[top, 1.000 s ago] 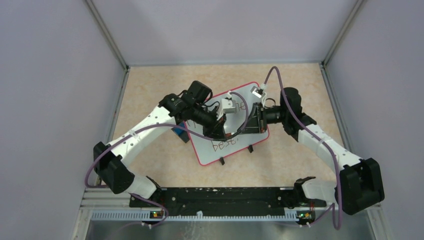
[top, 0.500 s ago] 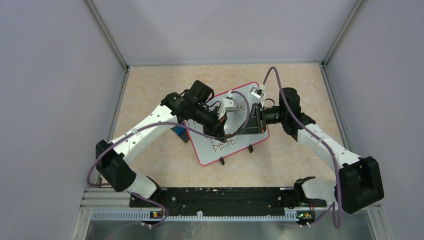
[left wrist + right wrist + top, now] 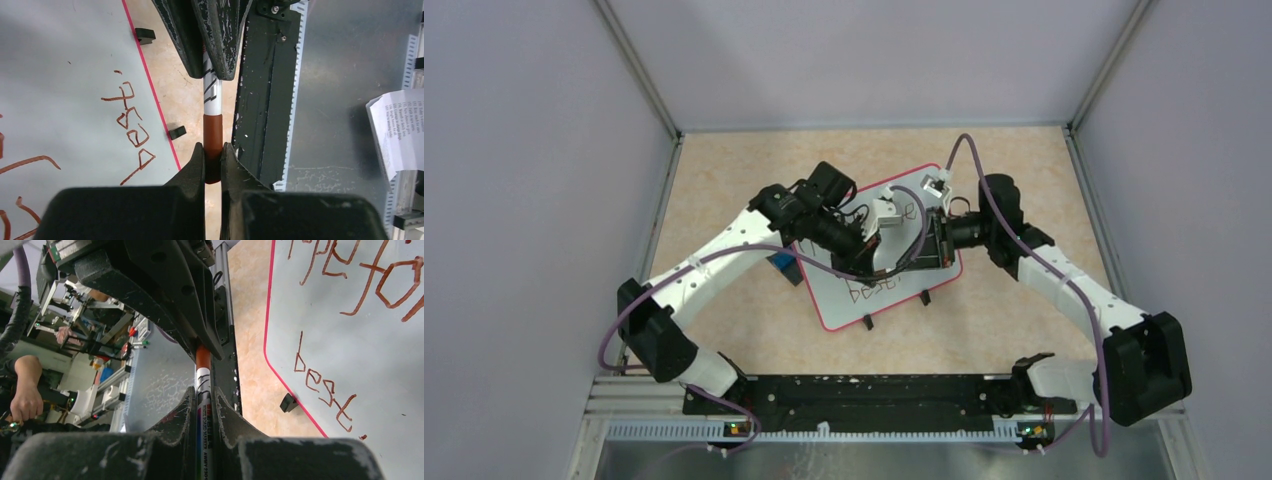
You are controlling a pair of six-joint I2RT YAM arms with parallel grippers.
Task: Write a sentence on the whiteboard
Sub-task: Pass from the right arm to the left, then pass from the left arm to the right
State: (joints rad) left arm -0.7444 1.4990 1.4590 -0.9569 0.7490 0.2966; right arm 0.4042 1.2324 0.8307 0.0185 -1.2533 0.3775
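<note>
The whiteboard (image 3: pixel 852 306) lies tilted on the table, with a red-pink frame. The sentence (image 3: pixel 872 291) is in red-brown strokes; "best." shows in the left wrist view (image 3: pixel 132 131) and "Hope for" above "best." in the right wrist view (image 3: pixel 325 387). Both grippers meet above the board and hold one marker between them. My left gripper (image 3: pixel 213 151) is shut on the marker's red-brown cap (image 3: pixel 213 131). My right gripper (image 3: pixel 203 392) is shut on the white marker barrel (image 3: pixel 203 377). In the top view the left gripper (image 3: pixel 874 228) and right gripper (image 3: pixel 931 238) face each other.
A small blue-and-black eraser (image 3: pixel 782 267) lies by the board's left edge, under my left arm. Two black feet (image 3: pixel 925 297) stick out from the board's near edge. The black rail (image 3: pixel 864 394) runs along the table's front. Grey walls enclose the table.
Both grippers, still joined on the marker, have barely moved. About as much of "best." shows below them as before.
</note>
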